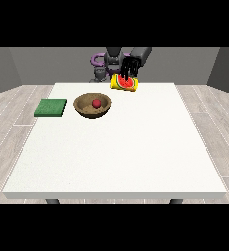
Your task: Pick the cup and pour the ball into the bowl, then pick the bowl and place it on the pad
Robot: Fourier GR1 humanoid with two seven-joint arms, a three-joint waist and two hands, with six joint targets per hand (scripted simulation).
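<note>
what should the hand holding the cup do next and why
Probably set the cup down on the table and let go. The red ball already lies in the bowl, so the pour looks done, and the bowl, apart from the green pad, is not yet moved.

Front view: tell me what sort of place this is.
Probably a bare test room for tabletop handling: one large white table on a pale plank floor, plain grey walls, and only a bowl, cup and green pad laid out.

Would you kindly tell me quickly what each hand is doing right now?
Hand at the view's right: closed around the tilted yellow cup.
Hand at the view's left: not visible.
</note>
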